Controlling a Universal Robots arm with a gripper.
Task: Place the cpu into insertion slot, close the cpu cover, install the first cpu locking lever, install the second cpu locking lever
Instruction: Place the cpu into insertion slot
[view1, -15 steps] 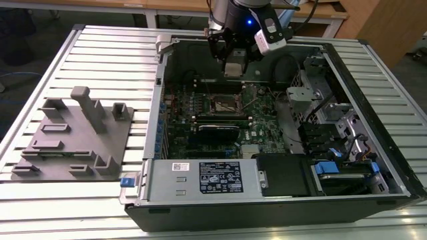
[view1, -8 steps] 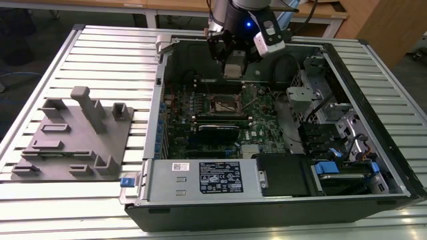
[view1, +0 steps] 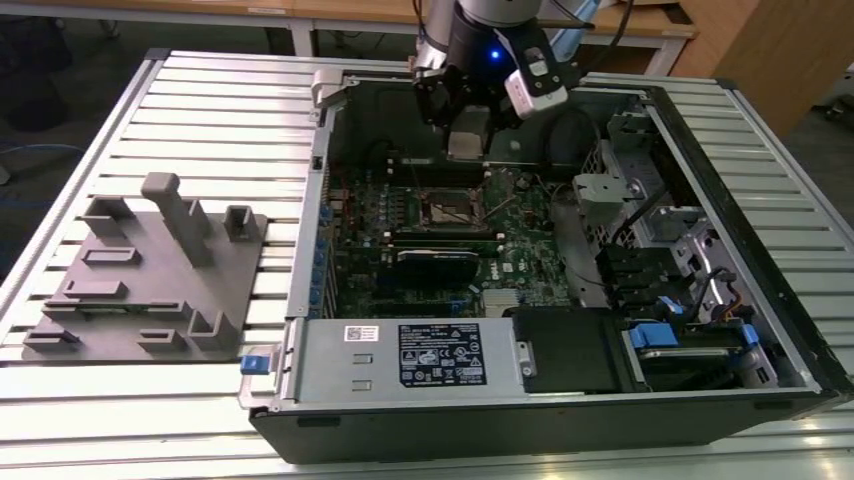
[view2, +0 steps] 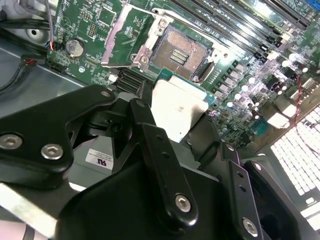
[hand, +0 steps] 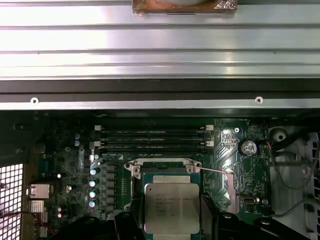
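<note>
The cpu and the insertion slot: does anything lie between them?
Nothing: in the second wrist view the stretch from cpu to insertion slot is bare.

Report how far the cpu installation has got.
Nothing is finished yet. In hand: the gripper is shut on the flat silver-grey square cpu, above the green board. Left: the square black insertion slot lies empty and the hinged metal cpu cover stands open, so nothing is locked down.

Pincer (view2: 176, 122) gripping cpu (view2: 178, 107) near insertion slot (view2: 181, 49)
</note>
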